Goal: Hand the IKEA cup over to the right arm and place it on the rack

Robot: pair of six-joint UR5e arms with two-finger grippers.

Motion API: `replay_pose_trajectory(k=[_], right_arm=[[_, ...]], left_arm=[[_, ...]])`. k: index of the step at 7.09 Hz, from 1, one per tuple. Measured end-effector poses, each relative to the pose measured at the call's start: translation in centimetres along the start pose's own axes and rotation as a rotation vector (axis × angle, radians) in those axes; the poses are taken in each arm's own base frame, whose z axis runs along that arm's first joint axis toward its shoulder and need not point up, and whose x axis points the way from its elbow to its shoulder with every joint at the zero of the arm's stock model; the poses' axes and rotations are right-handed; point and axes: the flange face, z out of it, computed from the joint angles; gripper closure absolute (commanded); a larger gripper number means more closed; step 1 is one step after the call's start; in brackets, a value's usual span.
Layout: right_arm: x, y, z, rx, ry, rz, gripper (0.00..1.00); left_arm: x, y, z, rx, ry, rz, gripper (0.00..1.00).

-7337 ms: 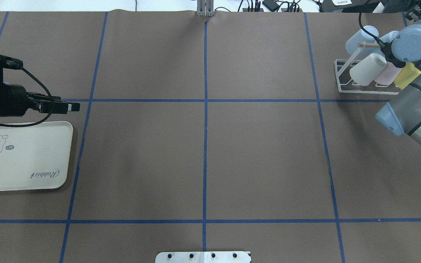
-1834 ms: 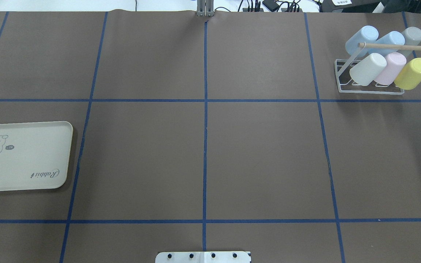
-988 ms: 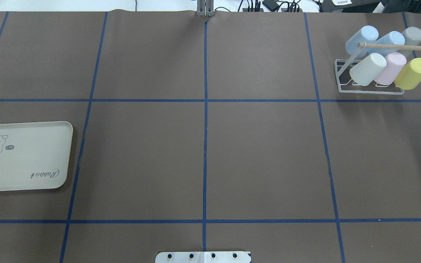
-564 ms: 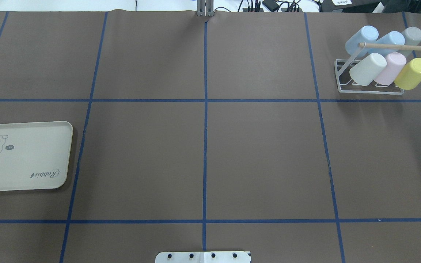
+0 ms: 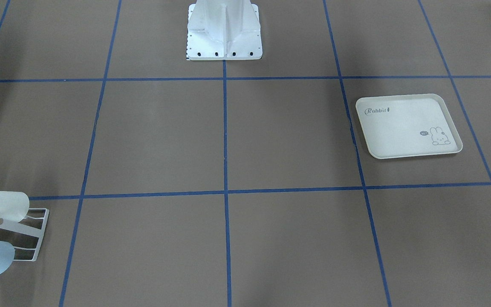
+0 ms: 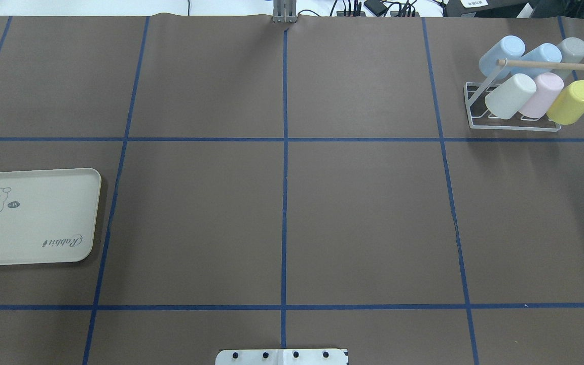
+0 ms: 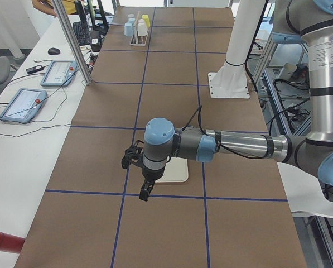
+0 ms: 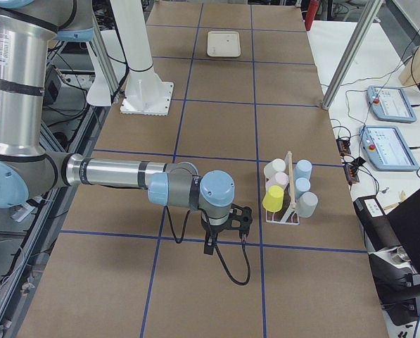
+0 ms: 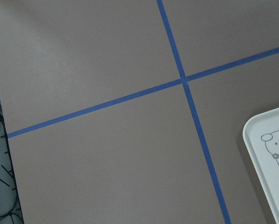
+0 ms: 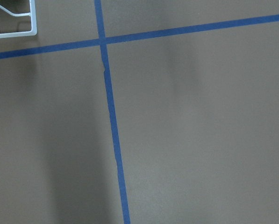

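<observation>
Rack (image 6: 512,130): one, in the far right corner of the table (image 6: 363,218), with one wooden rod (image 6: 550,65) across its top.

Cups counted: six, all on the rack, in two rows of three, slanted with their bases up.
- Far row: light-blue cup (image 6: 502,53), second light-blue cup (image 6: 540,53), grey cup (image 6: 572,49).
- Near row: white cup (image 6: 510,95), pink cup (image 6: 543,94), yellow cup (image 6: 573,101).

No other cup shows in any view. My reading is that nothing is left to transfer.

Rabbit-printed tray (image 6: 38,218): one, at the table's left edge.

Left tool (image 7: 145,192) hangs pointing down near the tray. Right tool (image 8: 209,245) hangs pointing down near the rack, on the robot's side of it. Both show only in the side views, so I cannot tell whether they are spread or pressed together. No cup shows at either.

Handling, as a judgement:
- The cups look like moulded plastic tumblers: light, stiff and not fragile.
- The wall is smooth and tapered, so it is probably slippery and a squeeze may slide along the taper.
- The best hold is a pinch across the wall at the mouth rim, one finger inside.
- For a hand-over, take one end and leave the other free.
</observation>
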Motion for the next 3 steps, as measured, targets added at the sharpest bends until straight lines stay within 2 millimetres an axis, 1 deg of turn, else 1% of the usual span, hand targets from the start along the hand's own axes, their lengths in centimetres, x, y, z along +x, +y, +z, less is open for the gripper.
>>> replay_pose_trajectory(k=[3], right_arm=[[-0.1,-0.08,-0.06,0.003,-0.001,-0.003,0.0]], left_arm=[[0.19,-0.11,-0.3,0.005,-0.001,0.004,0.0]])
